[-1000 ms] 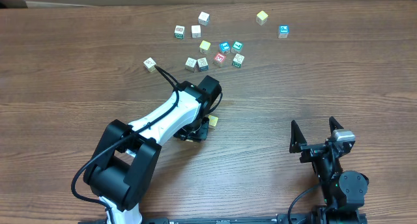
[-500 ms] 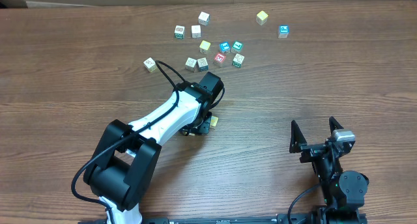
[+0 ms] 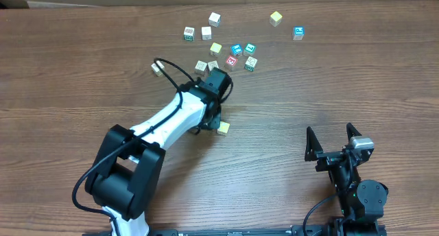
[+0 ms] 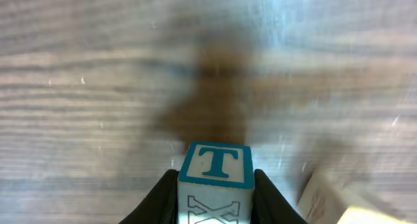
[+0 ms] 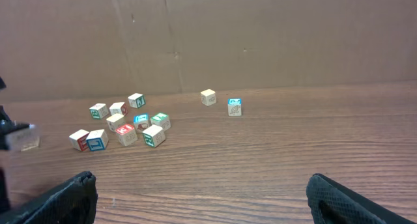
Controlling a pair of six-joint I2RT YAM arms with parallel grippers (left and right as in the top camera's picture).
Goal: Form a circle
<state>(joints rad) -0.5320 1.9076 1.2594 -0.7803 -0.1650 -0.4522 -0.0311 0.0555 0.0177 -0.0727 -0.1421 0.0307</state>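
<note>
My left gripper [image 4: 215, 188] is shut on a whitish cube [image 4: 215, 177] with a blue T on its top face, one black finger on each side. In the overhead view the white left arm [image 3: 180, 116] hides this gripper and the cube. The circle [image 3: 232, 57] is a tight cluster of small letter cubes at the far middle of the table, just beyond the left wrist; it is also in the right wrist view as a cluster [image 5: 130, 125]. My right gripper [image 3: 333, 137] stands open near the front right, nothing between its fingers [image 5: 65, 195].
A yellowish cube [image 3: 223, 127] lies alone beside the left arm, blurred in the left wrist view [image 4: 335, 199]. Loose cubes lie farther back: a white one [image 3: 215, 18], a yellow one [image 3: 276, 18], a blue-printed one [image 3: 298, 33]. A cardboard wall [image 5: 260, 35] bounds the far edge.
The left arm has swung away from me toward the cube cluster, its jaws narrowing on the T cube. The yellowish cube now lies uncovered beside it. The right arm is still.
</note>
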